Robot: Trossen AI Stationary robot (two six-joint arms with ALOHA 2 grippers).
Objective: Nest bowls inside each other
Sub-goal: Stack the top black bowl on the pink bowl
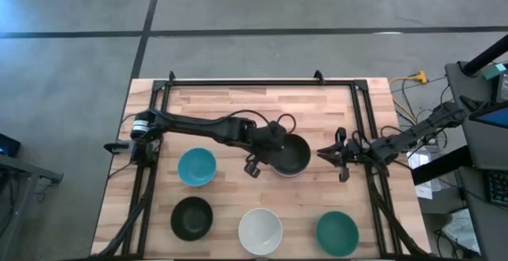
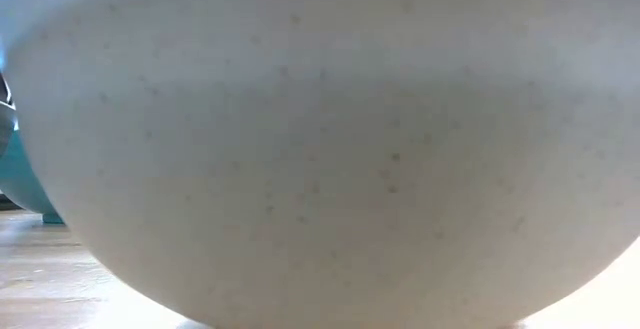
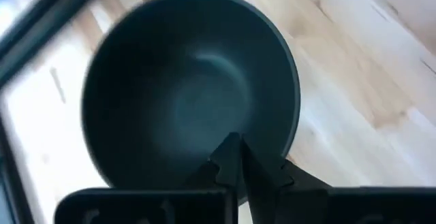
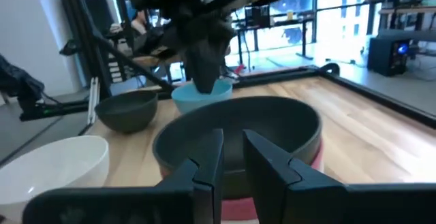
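Wooden table (image 1: 238, 102) seen from above, with both arms reaching toward its middle. The left gripper (image 1: 274, 151) is closed on nothing above a dark bowl (image 1: 290, 154) at the table's centre; in the left wrist view its fingertips (image 3: 235, 157) meet in a point over the rim of this bowl (image 3: 191, 94). The dark bowl sits nested on others: a pink-red edge (image 4: 315, 161) shows under it in the right wrist view, though how many bowls lie beneath cannot be told. The right gripper (image 1: 340, 156) hovers just beside the stack on its right, its two dark fingers (image 4: 204, 157) set a narrow gap apart and holding nothing.

Four single bowls lie apart on the nearer half of the table: a light blue bowl (image 1: 196, 166) to the left of the stack, then in the front row a black bowl (image 1: 191, 217), a white bowl (image 1: 260, 231) and a teal bowl (image 1: 336, 232). The low view is almost filled by the speckled outer wall of the white bowl (image 2: 330, 149), with a sliver of teal (image 2: 25, 184) at its left edge.
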